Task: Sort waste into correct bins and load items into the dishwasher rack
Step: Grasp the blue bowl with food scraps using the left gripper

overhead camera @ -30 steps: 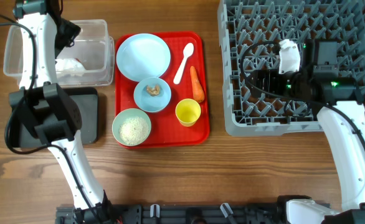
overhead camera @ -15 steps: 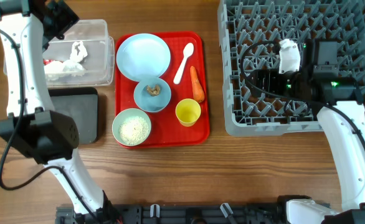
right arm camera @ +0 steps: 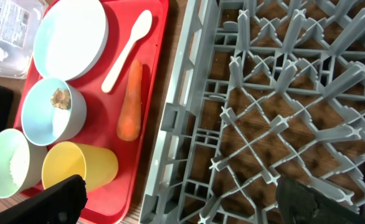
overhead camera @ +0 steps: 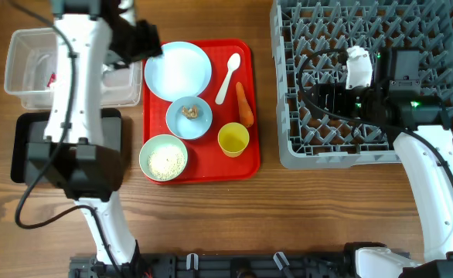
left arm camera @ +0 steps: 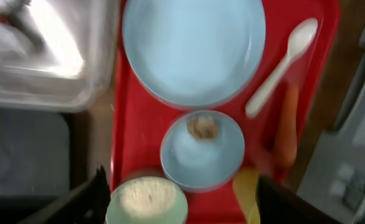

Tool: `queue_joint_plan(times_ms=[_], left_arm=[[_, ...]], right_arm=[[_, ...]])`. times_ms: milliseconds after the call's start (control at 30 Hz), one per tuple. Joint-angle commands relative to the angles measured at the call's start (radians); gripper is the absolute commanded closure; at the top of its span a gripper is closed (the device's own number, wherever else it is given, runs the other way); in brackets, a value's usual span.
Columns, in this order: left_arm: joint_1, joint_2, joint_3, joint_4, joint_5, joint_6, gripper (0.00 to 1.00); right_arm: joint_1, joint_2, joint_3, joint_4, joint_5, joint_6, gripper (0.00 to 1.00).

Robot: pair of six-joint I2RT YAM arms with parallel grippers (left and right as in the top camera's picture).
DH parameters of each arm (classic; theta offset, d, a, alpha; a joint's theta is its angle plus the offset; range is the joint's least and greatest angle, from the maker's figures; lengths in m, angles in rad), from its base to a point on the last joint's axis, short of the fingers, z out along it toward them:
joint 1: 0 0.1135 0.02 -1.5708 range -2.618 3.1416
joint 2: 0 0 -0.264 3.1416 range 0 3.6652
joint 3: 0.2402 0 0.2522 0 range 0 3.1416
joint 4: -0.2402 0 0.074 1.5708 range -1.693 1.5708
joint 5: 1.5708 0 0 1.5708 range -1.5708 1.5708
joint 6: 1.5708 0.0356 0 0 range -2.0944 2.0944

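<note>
L pincer [overhead camera: 143, 42] is hovering over the edge btw the clear tub [overhead camera: 14, 54] & the light blue plate [overhead camera: 178, 69]. Its fingers [left arm camera: 95, 199] are standing wide apart w/ nothing in them. R pincer [right arm camera: 185, 208] is hanging over the grey rack [overhead camera: 288, 154], also spread wide & gripping nothing.

All the dishes are sitting on the red tray [overhead camera: 211, 166], mid-bench [overhead camera: 211, 224]. The plate is lying in the tray's back left corner, w/ the white spoon [overhead camera: 228, 77] lying slantwise just beside it. The small blue bowl [overhead camera: 189, 117] is sitting in front of the plate w/ a brown scrap [overhead camera: 189, 112] inside. The pale green bowl [overhead camera: 163, 157] is holding rice at the front left, & the yellow cup [overhead camera: 233, 140] is standing near both bowls. The carrot [overhead camera: 244, 106] is lying along the tray's right side, btw spoon & cup.

The tub is holding a red-printed wrapper [right arm camera: 11, 22]; its other contents are too blurred to tell. The black tray [overhead camera: 25, 147] is lying just in front of the tub, partly under the L arm.
</note>
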Motion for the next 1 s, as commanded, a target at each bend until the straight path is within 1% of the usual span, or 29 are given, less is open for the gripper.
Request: queue_joint_plan(times_ms=[0, 33, 67, 200, 300, 333, 400, 500, 567, 700, 767, 800, 867, 967], left_arm=[[-0.089, -0.023, 0.006, -0.095, 0.016, -0.044, 0.13], [-0.108, -0.027, 0.006, -0.094, 0.017, -0.064, 0.07], [-0.129, -0.038, 0.006, -0.093, 0.016, -0.089, 0.06], [-0.246, -0.081, 0.005, -0.094, -0.009, -0.106, 0.06], [-0.333, -0.084, -0.005, -0.092, -0.14, -0.137, 0.05], [-0.348, -0.082, -0.014, -0.083, -0.174, -0.151, 0.05], [-0.361, -0.074, -0.04, -0.043, -0.171, -0.151, 0.04], [-0.366, -0.061, -0.134, 0.04, -0.172, -0.152, 0.05], [-0.366, -0.061, -0.211, 0.099, -0.171, -0.163, 0.07], [-0.367, -0.061, -0.397, 0.26, -0.105, -0.166, 0.12], [-0.367, -0.061, -0.478, 0.323, -0.095, -0.167, 0.13], [-0.367, -0.061, -0.533, 0.367, -0.085, -0.168, 0.16], [-0.367, -0.061, -0.602, 0.432, -0.077, -0.175, 0.27], [-0.373, -0.061, -0.674, 0.5, -0.077, -0.174, 0.34]], right_arm=[[0.002, 0.006, 0.018, 0.007, -0.024, 0.023, 0.0], [0.002, 0.006, 0.018, 0.007, -0.024, 0.022, 0.0], [0.002, 0.006, 0.018, 0.006, -0.024, 0.023, 0.0], [0.002, 0.006, 0.018, 0.002, -0.023, 0.041, 0.0], [0.002, 0.006, 0.018, 0.007, -0.023, 0.04, 0.0], [0.002, 0.006, 0.018, 0.01, -0.023, 0.04, 0.0], [0.002, 0.006, 0.018, 0.019, -0.023, 0.04, 0.0], [0.002, 0.006, 0.018, 0.019, -0.024, 0.042, 0.0], [0.002, 0.006, 0.018, 0.016, -0.023, 0.041, 0.0], [0.002, 0.006, 0.018, 0.005, -0.023, 0.042, 0.0], [0.002, 0.006, 0.018, 0.0, -0.023, 0.041, 0.0], [0.002, 0.006, 0.018, -0.003, -0.023, 0.041, 0.0], [0.002, 0.006, 0.018, -0.003, -0.023, 0.041, 0.0], [0.002, 0.006, 0.018, -0.003, -0.024, 0.041, 0.0]])
